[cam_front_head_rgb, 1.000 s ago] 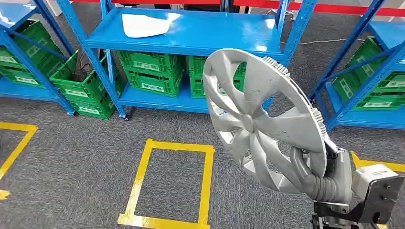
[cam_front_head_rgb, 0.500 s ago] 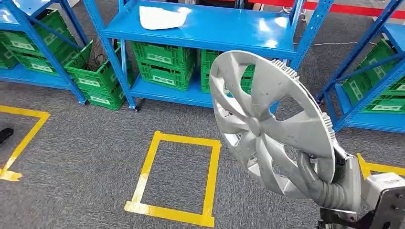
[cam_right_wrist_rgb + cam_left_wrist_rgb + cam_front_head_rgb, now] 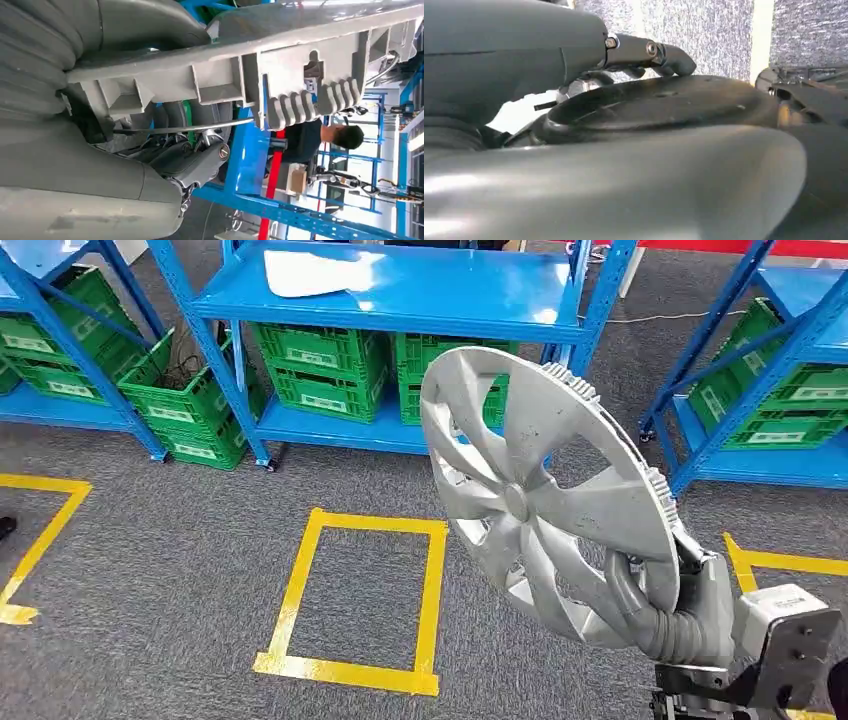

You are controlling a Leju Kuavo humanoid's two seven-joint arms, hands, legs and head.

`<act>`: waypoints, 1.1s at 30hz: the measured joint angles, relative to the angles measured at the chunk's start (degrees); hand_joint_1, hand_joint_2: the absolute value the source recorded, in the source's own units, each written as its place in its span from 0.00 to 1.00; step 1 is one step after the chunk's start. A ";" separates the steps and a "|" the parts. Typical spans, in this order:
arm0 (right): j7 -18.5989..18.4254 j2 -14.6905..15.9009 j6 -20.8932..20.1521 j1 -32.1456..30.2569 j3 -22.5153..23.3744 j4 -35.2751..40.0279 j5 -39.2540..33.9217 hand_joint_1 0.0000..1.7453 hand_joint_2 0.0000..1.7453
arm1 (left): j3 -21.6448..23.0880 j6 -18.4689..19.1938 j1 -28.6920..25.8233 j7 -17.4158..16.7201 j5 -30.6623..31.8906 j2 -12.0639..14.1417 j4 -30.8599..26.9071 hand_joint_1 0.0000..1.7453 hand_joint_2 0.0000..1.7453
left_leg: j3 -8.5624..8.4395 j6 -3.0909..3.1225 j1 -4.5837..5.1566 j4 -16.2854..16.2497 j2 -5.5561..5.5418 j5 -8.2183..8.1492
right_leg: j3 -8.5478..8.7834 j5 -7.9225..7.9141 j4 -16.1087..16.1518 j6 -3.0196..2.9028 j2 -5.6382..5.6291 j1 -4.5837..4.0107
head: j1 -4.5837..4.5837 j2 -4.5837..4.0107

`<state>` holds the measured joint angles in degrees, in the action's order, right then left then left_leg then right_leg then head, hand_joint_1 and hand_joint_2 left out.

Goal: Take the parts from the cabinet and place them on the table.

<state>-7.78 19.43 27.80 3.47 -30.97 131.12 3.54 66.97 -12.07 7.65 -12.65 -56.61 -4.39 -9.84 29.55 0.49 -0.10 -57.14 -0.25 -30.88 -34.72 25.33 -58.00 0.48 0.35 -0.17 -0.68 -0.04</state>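
right hand (image 3: 668,615): down at about 5 o'clock in the head view; grey fingers wrapped round the lower rim of the hubcap, so it's properly holding it; ribbed grey cover and a white box-shaped wrist piece (image 3: 790,635) just behind

hubcap (image 3: 545,495): big silver wheel cover, standing nearly on edge and tilted, face turned toward 9 o'clock; it's up in the air over the grey carpet (image 3: 150,570), not resting on anything; clips along its back rim show in the right wrist view (image 3: 310,102)

left hand (image 3: 649,52): dark fingers stick out over carpet and a white strip in its own wrist view; honestly can't tell if they're spread or curled

shelving (image 3: 390,290): blue racks across 10 to 2 o'clock; a white sheet (image 3: 310,272) lies on the middle shelf at about 11; green crates (image 3: 320,370) underneath, more off at 9 and 3

floor marks: yellow tape rectangle (image 3: 355,600) near 6 o'clock, just beside the hubcap's lower edge in the picture

person (image 3: 320,137): dark top, standing beyond the racks in the right wrist view
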 joint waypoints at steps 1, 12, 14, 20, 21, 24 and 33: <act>-0.02 0.00 0.00 0.06 0.00 0.00 0.00 1.00 1.00 | 0.00 0.00 0.05 0.09 0.00 -0.02 -0.02 0.00 0.00 | -0.07 0.17 0.05 -0.01 -0.02 0.62 | -0.24 -0.26 -0.17 0.25 0.02 0.05 | 0.16 0.00; -0.02 0.09 -0.04 -0.23 -0.07 0.00 0.39 1.00 1.00 | -1.22 -0.13 0.02 1.31 -2.05 -0.20 -0.04 0.00 0.00 | 4.77 2.00 0.00 -0.29 0.12 5.02 | -2.42 7.95 -12.62 2.61 -0.10 0.82 | 2.21 0.00; -0.02 0.09 -0.20 -0.14 -0.07 0.00 0.39 1.00 1.00 | -1.22 -0.13 0.06 1.07 -1.66 -0.24 -0.07 0.00 0.00 | 5.54 1.79 0.02 -0.55 0.03 5.60 | 4.31 4.64 -2.34 2.04 -0.10 0.74 | 2.51 0.00; -0.11 0.07 -0.52 0.03 -0.09 0.02 0.50 1.00 1.00 | -1.22 -0.22 0.04 1.07 -1.49 -0.33 -0.11 0.00 0.00 | 6.35 -0.09 -0.13 -0.82 0.14 6.89 | 5.52 3.58 2.31 -0.07 0.10 0.43 | 2.49 0.00; -0.15 0.07 -0.59 0.12 -0.11 0.02 0.48 1.00 1.00 | -1.22 -0.22 -0.03 1.07 -1.51 -0.28 -0.09 0.00 0.00 | 7.53 -0.39 -0.12 -2.10 0.06 5.06 | 5.85 3.18 2.37 -0.37 0.38 0.40 | 2.34 0.00; -0.42 0.07 -0.72 -0.01 -0.15 0.00 0.44 1.00 1.00 | -1.22 -0.17 0.05 1.11 -1.51 -0.24 -0.09 0.00 0.00 | 11.23 -0.98 -0.37 -14.16 0.06 -3.00 | 4.31 1.98 2.09 -0.97 0.39 0.40 | 1.31 0.00; -0.74 0.07 -1.03 -0.22 -0.17 -0.33 0.20 1.00 1.00 | -1.22 -0.15 -0.07 1.07 -1.49 0.00 0.00 0.00 0.00 | 0.91 0.06 -0.36 -1.12 -0.26 1.18 | 0.01 -0.09 -0.31 1.30 0.25 0.51 | 0.48 0.00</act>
<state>-8.52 19.50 26.77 3.25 -31.15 130.79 3.74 65.75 -12.22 7.58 -11.58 -58.10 -4.39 -9.84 30.46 0.55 -0.46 -58.26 -0.51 -29.69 -34.71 25.23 -58.31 1.78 0.60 0.34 -0.20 -0.04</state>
